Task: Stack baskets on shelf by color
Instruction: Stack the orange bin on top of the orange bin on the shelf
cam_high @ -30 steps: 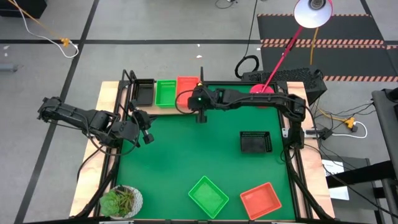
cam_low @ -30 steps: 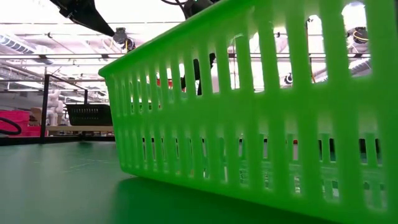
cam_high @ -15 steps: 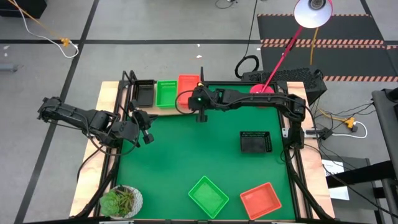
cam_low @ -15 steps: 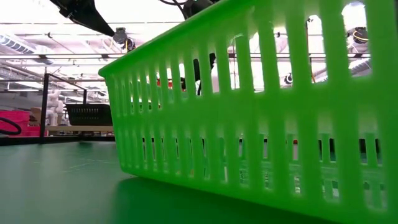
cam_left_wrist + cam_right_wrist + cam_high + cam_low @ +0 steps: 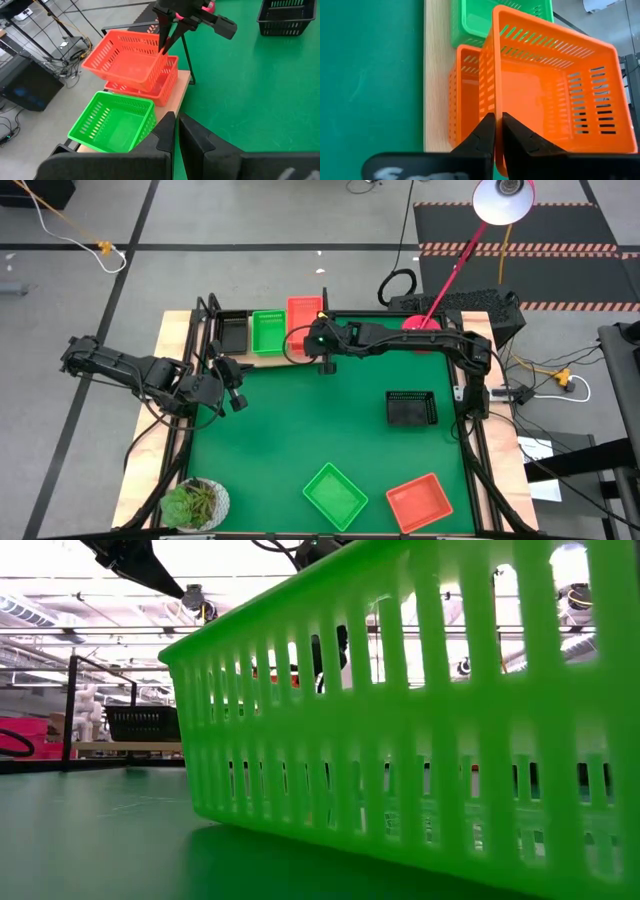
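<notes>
My right gripper (image 5: 324, 358) (image 5: 495, 116) is shut on a red-orange basket (image 5: 304, 311) (image 5: 126, 56), held tilted just above a second red-orange basket (image 5: 163, 88) that rests on the light-wood shelf (image 5: 262, 355). A green basket (image 5: 267, 330) and a black basket (image 5: 232, 332) sit beside it on the shelf. On the mat lie a black basket (image 5: 411, 408), a green one (image 5: 335, 495) and a red-orange one (image 5: 419, 502). My left gripper (image 5: 233, 392) (image 5: 176, 131) waits shut above the mat's left side, near the shelf. My right gripper pinches the red-orange basket's near short wall (image 5: 494, 100) at its rim, one finger inside the basket and one outside. The fingers (image 5: 163, 42) come from above, pointing down. The basket is lifted clear and tilted, its far side hanging lower over the basket below.
A potted plant (image 5: 195, 503) stands at the mat's near left corner. A red lamp (image 5: 503, 200) leans over the far right corner. The shelf's black uprights (image 5: 324, 302) stand close to the held basket. In the low view the green basket (image 5: 420, 720) fills the foreground.
My right gripper still holds the red-orange basket in the same place over the shelf and the red-orange basket on it.
</notes>
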